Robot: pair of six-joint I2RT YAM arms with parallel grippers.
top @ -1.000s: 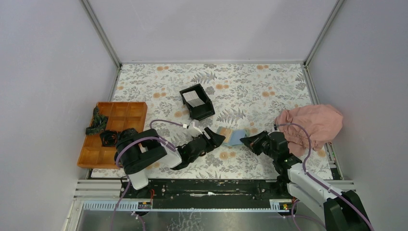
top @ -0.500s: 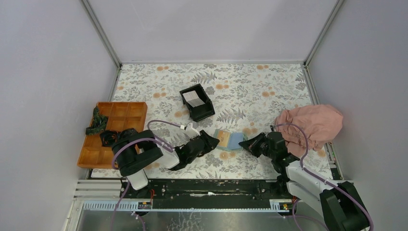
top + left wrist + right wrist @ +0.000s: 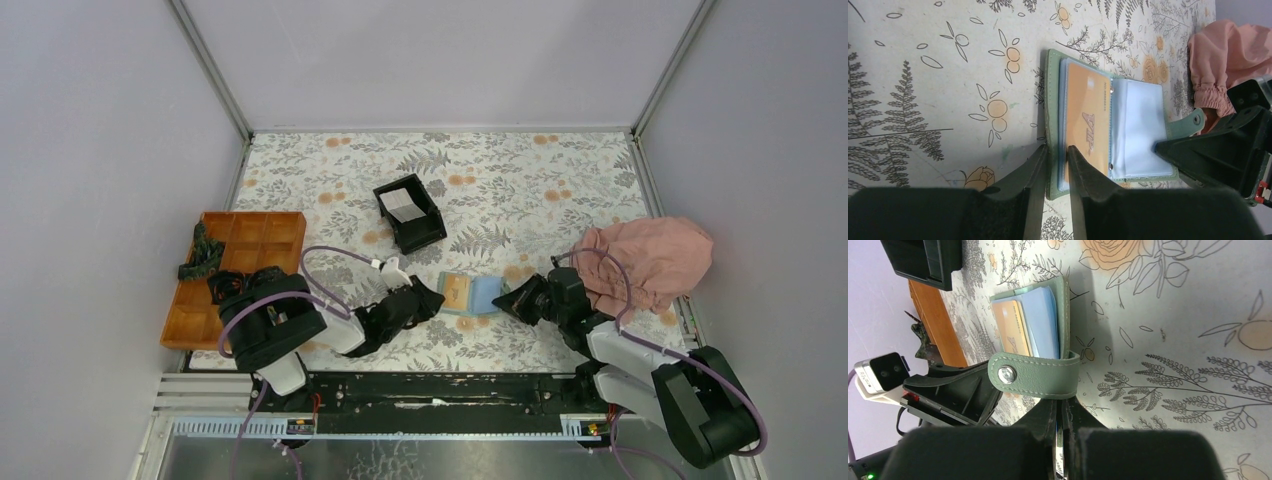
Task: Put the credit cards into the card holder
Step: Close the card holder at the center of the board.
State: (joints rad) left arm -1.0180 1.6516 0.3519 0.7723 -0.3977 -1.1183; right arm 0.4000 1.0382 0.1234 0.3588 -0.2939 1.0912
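The card holder (image 3: 468,293) lies opened flat on the floral table (image 3: 540,180), near the front edge and between the two grippers. Its long axis runs left to right, with the fold crossing it from near to far. The sage-green cover faces down. The left half carries an orange card (image 3: 1088,125) tucked in a clear sleeve, long side parallel to the fold, and the right half shows a pale blue sleeve (image 3: 1138,130).

The closing strap (image 3: 1038,376) sticks out from the right-hand edge toward the right arm, curled over so that its snap stud (image 3: 1007,374) faces up.

The left gripper (image 3: 1056,152) reaches in low from the left. Its jaws stand only a narrow gap apart, astride the near corner of the left cover's outer edge. Whether they actually pinch it I cannot tell.

The right gripper (image 3: 1060,407) has its fingers pressed together, and their tip meets the holder at the base of the strap (nothing visibly sits between the fingers).

A pale card (image 3: 402,205) lies inside the black box (image 3: 425,232), well behind the holder and to its left. An orange tray (image 3: 262,240) sits at the left edge, and a pink cloth (image 3: 650,255) is bunched at the right — just behind the right arm.
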